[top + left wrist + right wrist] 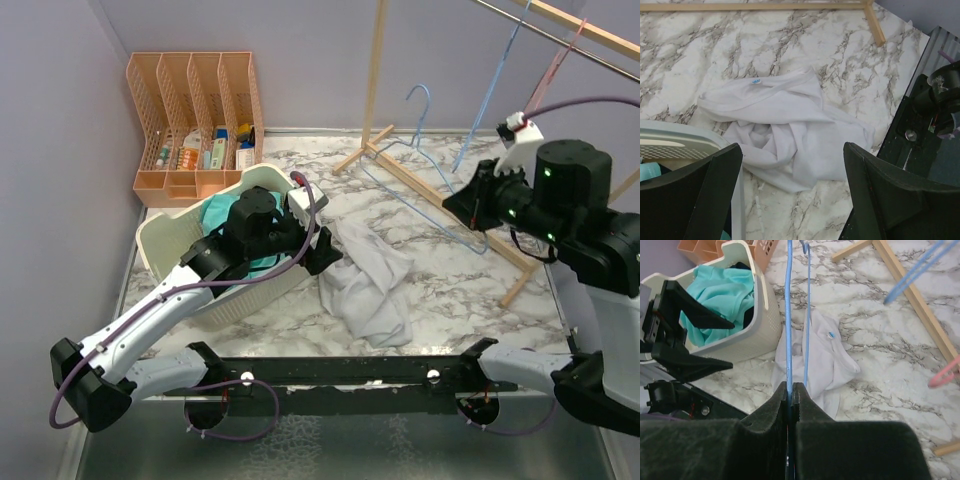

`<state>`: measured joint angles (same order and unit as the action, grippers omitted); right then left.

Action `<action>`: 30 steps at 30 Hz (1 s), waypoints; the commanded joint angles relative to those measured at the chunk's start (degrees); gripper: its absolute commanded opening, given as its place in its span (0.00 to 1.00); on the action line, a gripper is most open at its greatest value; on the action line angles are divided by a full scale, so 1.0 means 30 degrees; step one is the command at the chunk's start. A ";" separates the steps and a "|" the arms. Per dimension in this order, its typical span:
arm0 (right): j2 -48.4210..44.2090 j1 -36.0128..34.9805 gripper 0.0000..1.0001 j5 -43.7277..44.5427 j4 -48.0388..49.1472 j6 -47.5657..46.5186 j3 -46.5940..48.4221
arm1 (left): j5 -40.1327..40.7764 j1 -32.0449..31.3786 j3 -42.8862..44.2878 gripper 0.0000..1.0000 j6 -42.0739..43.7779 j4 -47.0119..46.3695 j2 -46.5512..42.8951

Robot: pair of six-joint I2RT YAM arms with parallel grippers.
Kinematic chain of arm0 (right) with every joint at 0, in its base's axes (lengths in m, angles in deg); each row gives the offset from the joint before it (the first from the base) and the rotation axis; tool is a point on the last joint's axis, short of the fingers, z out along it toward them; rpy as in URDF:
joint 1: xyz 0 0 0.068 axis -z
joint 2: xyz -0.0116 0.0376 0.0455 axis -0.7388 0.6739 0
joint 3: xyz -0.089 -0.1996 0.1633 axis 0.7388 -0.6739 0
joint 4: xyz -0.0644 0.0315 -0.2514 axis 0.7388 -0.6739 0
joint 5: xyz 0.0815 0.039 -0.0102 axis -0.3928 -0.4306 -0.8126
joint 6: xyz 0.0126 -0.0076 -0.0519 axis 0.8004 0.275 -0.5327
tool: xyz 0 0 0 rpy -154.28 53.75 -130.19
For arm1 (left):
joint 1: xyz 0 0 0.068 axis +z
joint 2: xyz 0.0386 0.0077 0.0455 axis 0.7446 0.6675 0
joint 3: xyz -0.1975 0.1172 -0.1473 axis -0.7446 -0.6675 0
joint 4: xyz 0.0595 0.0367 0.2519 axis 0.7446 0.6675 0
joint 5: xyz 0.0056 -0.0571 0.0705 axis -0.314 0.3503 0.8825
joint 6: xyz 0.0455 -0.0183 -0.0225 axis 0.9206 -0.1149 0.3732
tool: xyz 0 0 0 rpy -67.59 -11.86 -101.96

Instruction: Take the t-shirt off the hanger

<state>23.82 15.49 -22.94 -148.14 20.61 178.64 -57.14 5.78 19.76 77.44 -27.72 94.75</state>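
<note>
The white t-shirt lies crumpled on the marble table, free of the hanger; it also shows in the left wrist view and the right wrist view. My left gripper is open and empty well above the table, by the shirt's left edge. My right gripper is shut on the blue wire hanger, held bare above the table; its wire runs out from between the pads.
A white laundry basket with a teal garment stands left of the shirt. A wooden rack base crosses the right side, with blue and pink hangers on its rail. An orange organizer is at the back left.
</note>
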 commanded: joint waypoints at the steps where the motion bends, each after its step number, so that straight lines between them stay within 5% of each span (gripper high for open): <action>1: 0.1830 0.0050 0.01 0.0517 0.1493 -0.0529 0.1629 | 0.0272 0.0048 -0.0591 0.85 -0.0364 -0.0895 -0.0888; 7: 0.3123 0.0064 0.01 0.4680 0.4354 -0.0462 0.2786 | -0.0109 0.0041 -0.1366 0.84 -0.0558 -0.1773 -0.1004; 19: 0.2521 0.0049 0.01 1.2029 1.2822 -0.1101 -0.1152 | -0.0306 0.0041 -0.2026 0.83 -0.0398 -0.2087 -0.2146; 30: 0.2721 0.0050 0.01 1.4009 1.8237 -0.2369 -0.3471 | -0.0683 0.0031 -0.2308 0.83 -0.0465 -0.2079 -0.2287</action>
<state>31.88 15.49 14.46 -103.46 15.80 168.50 -57.56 5.78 13.69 76.21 -32.58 88.76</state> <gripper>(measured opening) 0.029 0.836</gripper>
